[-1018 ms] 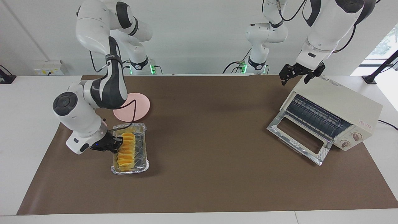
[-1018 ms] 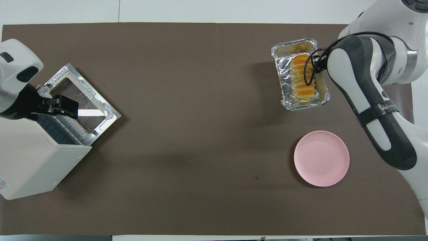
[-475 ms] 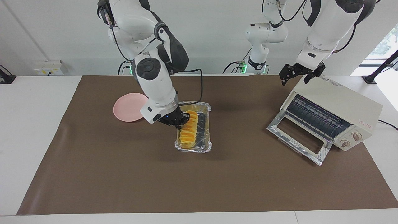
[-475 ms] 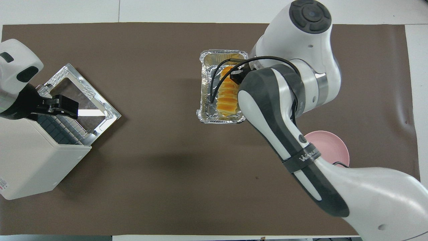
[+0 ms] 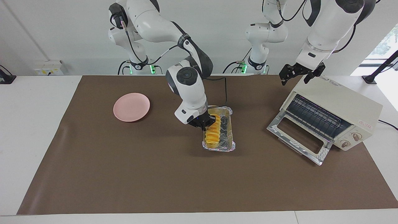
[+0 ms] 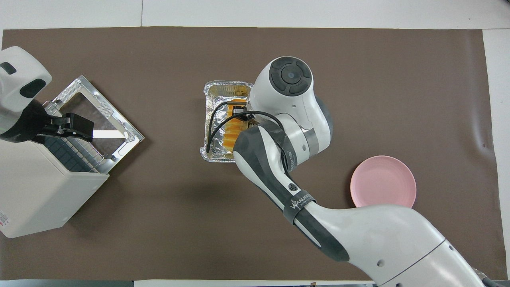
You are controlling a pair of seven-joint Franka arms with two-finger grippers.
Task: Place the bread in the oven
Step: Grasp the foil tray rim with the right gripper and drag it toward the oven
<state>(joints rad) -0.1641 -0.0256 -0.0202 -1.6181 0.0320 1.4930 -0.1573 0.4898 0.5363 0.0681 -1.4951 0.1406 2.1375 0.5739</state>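
bread (image 5: 213,133) in tray (image 5: 229,143), under right gripper (image 5: 207,123).

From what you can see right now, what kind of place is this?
Most likely a robotics lab set up as a mock kitchen: two robot arms are mounted at a table with a brown mat, a toaster oven and a pink plate.

The bread (image 5: 213,133) is a small yellow-orange loaf, ridged like overlapping slices, lying lengthwise in a foil tray (image 5: 231,141) near the middle of the mat; whether the tray rests on the mat is hard to tell. The oven (image 5: 332,115), boxy and cream-white, sits toward the left arm's end, its glass door dropped open, wire rack showing, two knobs on its front
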